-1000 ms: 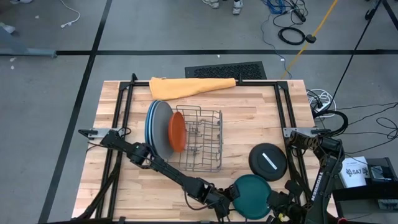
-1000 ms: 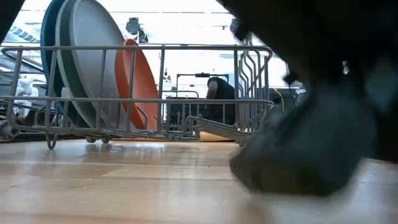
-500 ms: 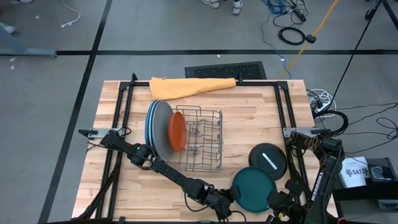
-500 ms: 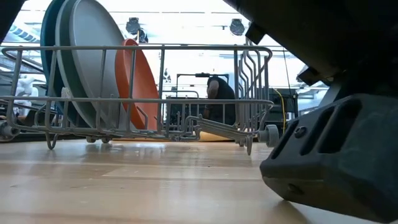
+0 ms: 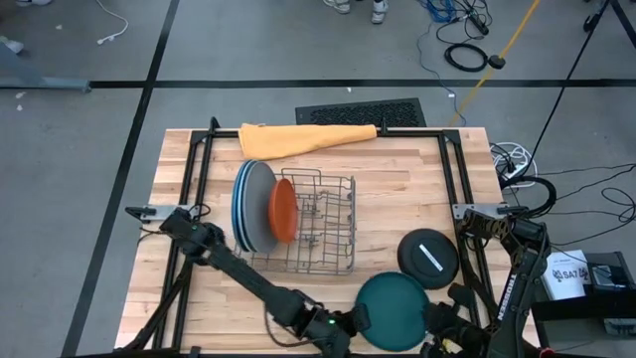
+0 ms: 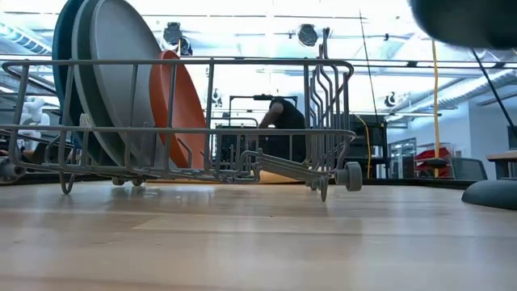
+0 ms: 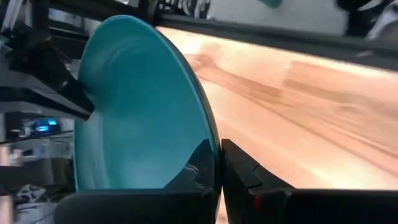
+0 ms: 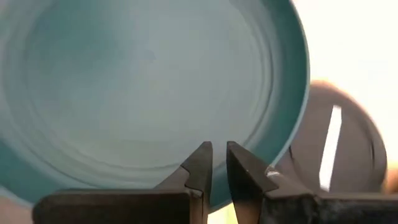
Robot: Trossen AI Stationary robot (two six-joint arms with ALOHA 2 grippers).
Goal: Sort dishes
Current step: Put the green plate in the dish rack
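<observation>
A teal plate (image 5: 393,310) is at the table's near right, roughly level, between my two grippers. My left gripper (image 5: 358,320) is shut on its left rim. My right gripper (image 5: 433,320) is at its right rim, its nearly shut fingers (image 8: 214,163) over the plate's face (image 8: 143,93). A black plate with a white stripe (image 5: 427,254) lies flat on the table just beyond. Light blue, blue and grey plates (image 5: 248,207) and an orange plate (image 5: 283,209) stand on edge in the wire rack (image 5: 323,224). My left gripper pinches the teal plate's rim (image 7: 214,146) between its two fingers, one on each face. The fingers come slanting down from the table's left. The plate is held clear of the table. My right gripper: I cannot tell whether its fingers touch the plate.
A folded orange cloth (image 5: 303,137) lies at the far edge behind the rack. The rack's right half (image 6: 323,121) holds no plates. Bare wood shows left of the rack and along the near edge. A person (image 6: 283,121) is in the room behind the table.
The teal plate has risen off the table and shifted a little toward the left edge, staying about level. My left gripper went up with it: the dark mass that filled the low view's right side has lifted out of sight. My left arm's elbow has swung toward the near edge.
</observation>
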